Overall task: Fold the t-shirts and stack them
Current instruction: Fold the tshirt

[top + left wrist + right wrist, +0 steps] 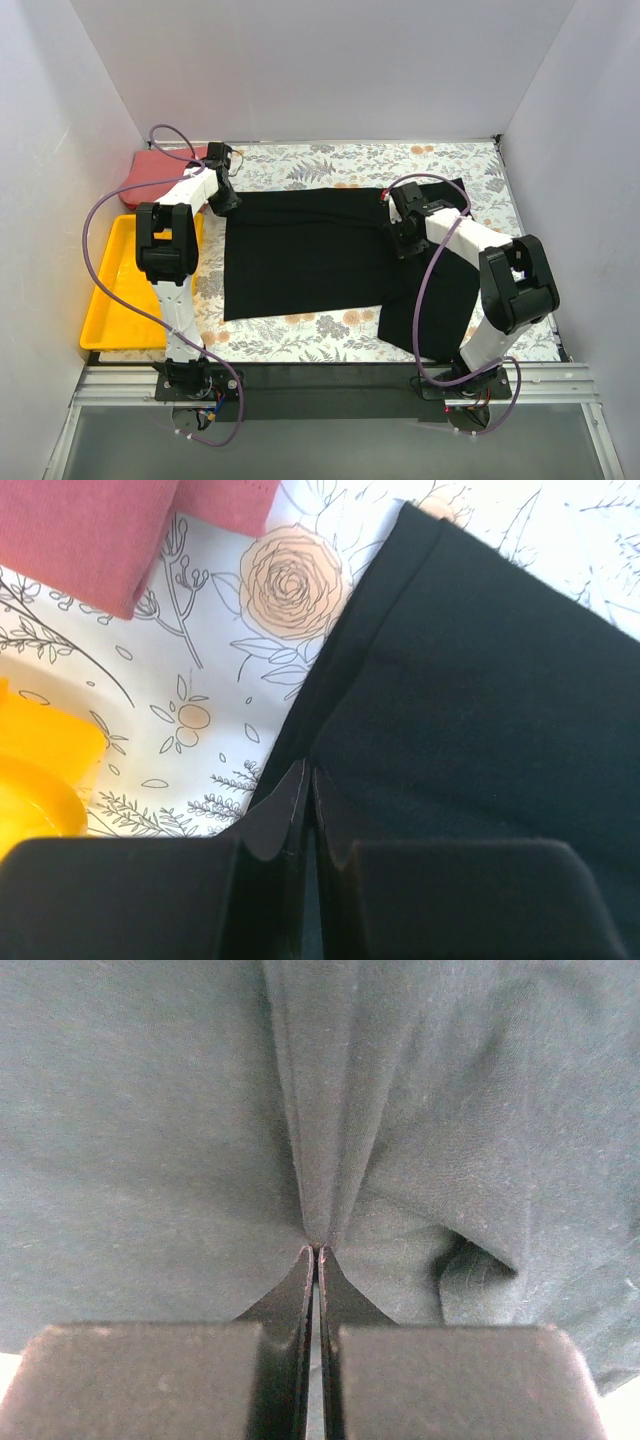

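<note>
Nearest to me, on the right, one part of the black shirt (300,258) is reaching down toward the arm bases. The rest is lying spread flat across the middle of the flowered cloth (330,160). The right gripper (316,1252) is pinching the shirt inside its right half, jaws closed tight, with creases fanning out from the nip. The fabric is looking thin, limp and light. I am judging that it will sag and drag rather than hold a shape, so it is asking for two holds at once on edges or corners, and a low carry. A pinch in mid-panel like this one may be gathering only the top layer and bunching it.

Over on the left, the yellow tray (92,322) is sitting under the left arm, near the shirt's left edge but not touching it. Further back, the left gripper (310,780) is closed on that left edge close to the far corner, which is looking like a sound place to fold from.

Farthest off, in the back left corner, the red shirt (160,168) is lying in a compact bundle just beyond the tray. It is sitting close behind the left gripper, and I am thinking a wide sweep there could snag it.
</note>
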`<action>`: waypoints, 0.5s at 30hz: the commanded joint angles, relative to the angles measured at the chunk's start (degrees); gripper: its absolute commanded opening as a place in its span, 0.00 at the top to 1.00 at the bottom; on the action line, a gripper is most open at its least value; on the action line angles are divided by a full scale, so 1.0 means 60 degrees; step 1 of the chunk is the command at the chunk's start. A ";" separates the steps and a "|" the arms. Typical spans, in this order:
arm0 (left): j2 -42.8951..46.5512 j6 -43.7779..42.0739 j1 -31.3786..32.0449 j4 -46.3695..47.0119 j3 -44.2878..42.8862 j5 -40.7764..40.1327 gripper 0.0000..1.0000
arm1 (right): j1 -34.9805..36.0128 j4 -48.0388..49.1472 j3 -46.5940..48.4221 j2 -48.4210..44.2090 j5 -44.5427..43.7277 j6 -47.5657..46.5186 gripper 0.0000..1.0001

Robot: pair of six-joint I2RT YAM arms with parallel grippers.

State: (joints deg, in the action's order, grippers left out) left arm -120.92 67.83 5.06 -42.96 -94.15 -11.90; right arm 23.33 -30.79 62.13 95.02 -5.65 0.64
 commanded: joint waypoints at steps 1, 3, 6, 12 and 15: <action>0.0085 -0.0055 -0.0052 -0.0340 -0.0260 -0.0067 0.99 | 0.0023 -0.0538 0.0601 0.0276 -0.0463 0.0141 0.99; 0.0173 -0.0128 -0.0081 -0.0384 -0.0595 -0.0111 0.99 | -0.0036 -0.0582 0.0748 0.0261 -0.0684 0.0142 0.99; 0.0115 -0.0158 -0.0126 -0.0618 -0.1137 -0.0097 0.99 | -0.0139 -0.0714 0.1027 0.0203 -0.0962 0.0098 0.99; 0.0100 -0.0056 -0.0140 -0.0633 -0.1286 0.0240 0.98 | -0.0212 -0.0728 0.1173 -0.0104 -0.1197 0.0083 0.99; 0.0158 -0.0012 -0.0140 -0.0618 -0.1140 0.0328 0.98 | -0.0227 -0.0728 0.1188 -0.0222 -0.1183 0.0025 0.99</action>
State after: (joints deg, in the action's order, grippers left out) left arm -121.43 67.79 4.62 -45.98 -100.77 -10.87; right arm 22.17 -34.00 66.98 96.64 -11.33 1.17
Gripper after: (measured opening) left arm 0.018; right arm 0.023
